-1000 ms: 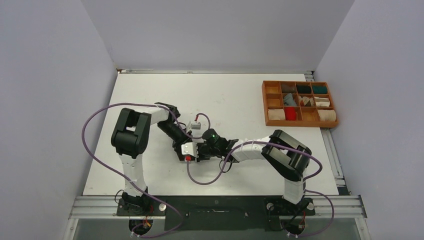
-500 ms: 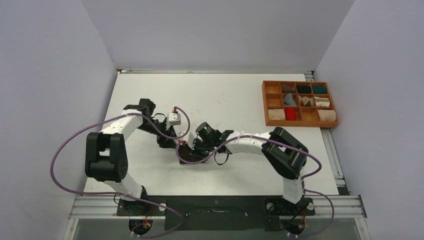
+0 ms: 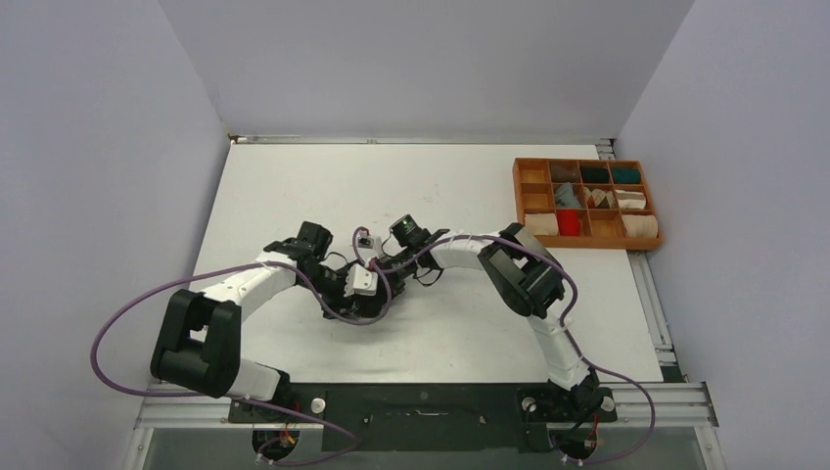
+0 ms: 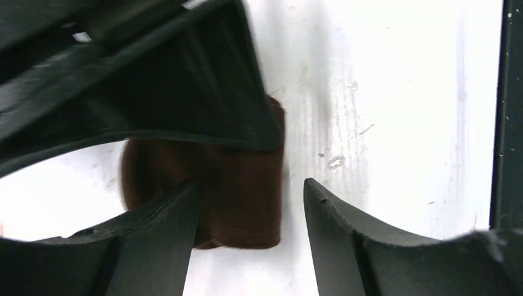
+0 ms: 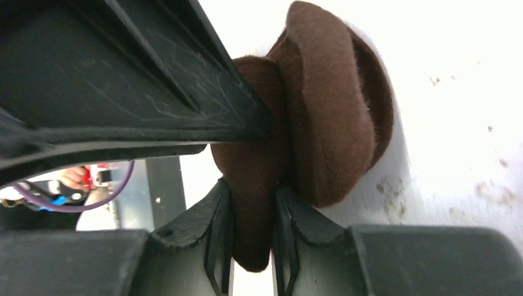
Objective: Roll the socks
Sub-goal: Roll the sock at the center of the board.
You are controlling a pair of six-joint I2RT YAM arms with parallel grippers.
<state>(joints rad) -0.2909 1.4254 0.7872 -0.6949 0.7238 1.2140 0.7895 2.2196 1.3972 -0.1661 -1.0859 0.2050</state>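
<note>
The dark brown sock (image 5: 333, 111) lies bunched in a partly rolled wad on the white table. My right gripper (image 5: 253, 213) is shut on a fold of it, which hangs out between the fingers. In the left wrist view the sock (image 4: 243, 191) sits between the tips of my left gripper (image 4: 251, 185), which is open; its left finger (image 4: 160, 240) touches the sock and its right finger stands apart. In the top view both grippers, left (image 3: 364, 305) and right (image 3: 384, 277), meet at mid-table and hide the sock. A grey piece (image 3: 566, 194) and a red piece (image 3: 569, 223) sit in tray compartments.
A wooden compartment tray (image 3: 587, 243) with rolled bundles stands at the far right of the table (image 3: 470, 333). Purple cables loop around both arms near the grippers. A dark rail runs along the table's near edge (image 4: 509, 123).
The left arm has swung nearer, its wrist coming in beside the sock. The right arm's elbow has moved farther back, its gripper still holding the sock.
</note>
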